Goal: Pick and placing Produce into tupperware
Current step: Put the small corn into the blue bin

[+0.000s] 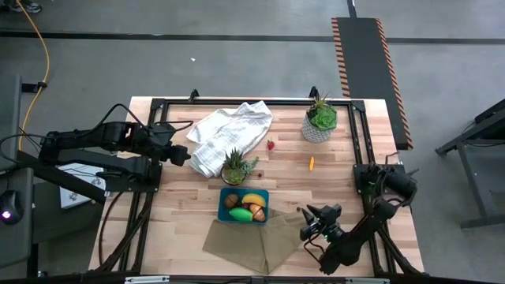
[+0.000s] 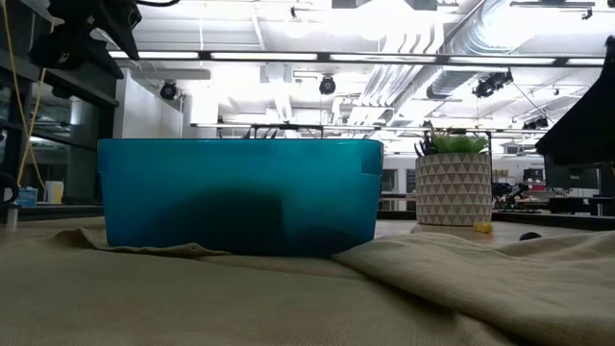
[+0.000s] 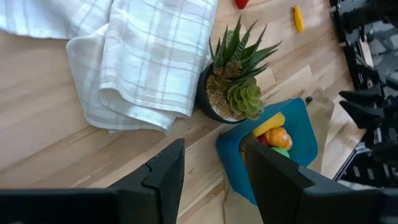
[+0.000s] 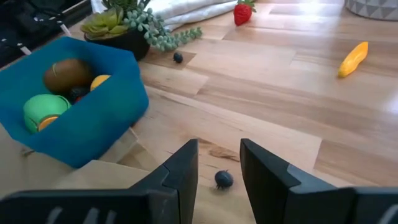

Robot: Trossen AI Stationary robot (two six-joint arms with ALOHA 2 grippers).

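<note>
Produce (image 1: pixel 243 208) sat partly in the tupperware (image 1: pixel 260 194) on the tan cloth (image 1: pixel 245 244): banana, kiwi, green and orange pieces. Strawberry (image 4: pixel 243 12), orange piece (image 4: pixel 352 59) and two dark berries (image 4: pixel 224 179) lay loose on the table (image 1: pixel 347 173). Right gripper (image 4: pixel 219 163) hovered over one berry, jaws narrowly apart, holding nothing. Left gripper (image 3: pixel 212 163) hung near the towel (image 1: pixel 229 130), jaws narrowly apart, empty.

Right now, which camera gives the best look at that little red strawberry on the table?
The right wrist view: the strawberry shows its red body and green cap. The high view has only a red speck; the left wrist view cuts it off at the edge; the low view misses it.
</note>
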